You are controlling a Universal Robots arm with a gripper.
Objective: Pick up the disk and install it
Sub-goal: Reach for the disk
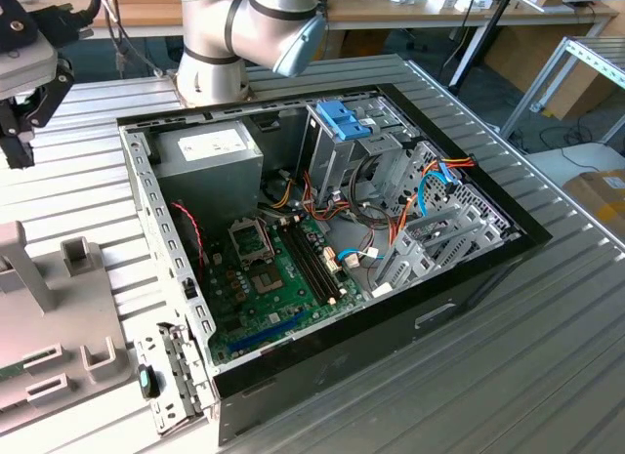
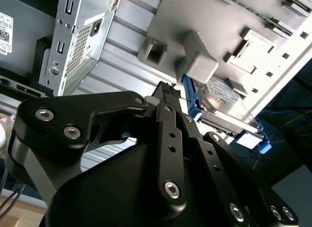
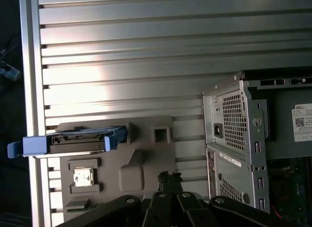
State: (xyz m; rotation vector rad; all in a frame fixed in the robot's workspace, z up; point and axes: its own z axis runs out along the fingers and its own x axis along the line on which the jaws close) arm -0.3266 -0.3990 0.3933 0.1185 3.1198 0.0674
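The disk [image 3: 73, 139] is a silver-grey drive in a bright blue carrier frame. It stands on its edge in a slot of a grey plastic fixture [image 3: 141, 158]. In the second wrist view the disk [image 2: 226, 102] shows its flat metal face and the blue frame beside a grey block of the fixture. My gripper [image 3: 168, 176] hangs above the fixture, apart from the disk and off to one side of it. Its black fingertips [image 2: 168, 88] are together with nothing between them. In the exterior view the gripper [image 1: 18, 142] is at the far upper left.
An open computer case [image 1: 527, 241] lies on the slatted metal table [image 1: 547, 376], showing its motherboard [image 1: 283, 278], power supply [image 1: 210, 146] and a silver drive cage with a blue latch [image 1: 344, 120]. The arm's base [image 1: 210, 68] stands behind the case. The fixture [image 1: 59, 327] sits at the exterior view's left.
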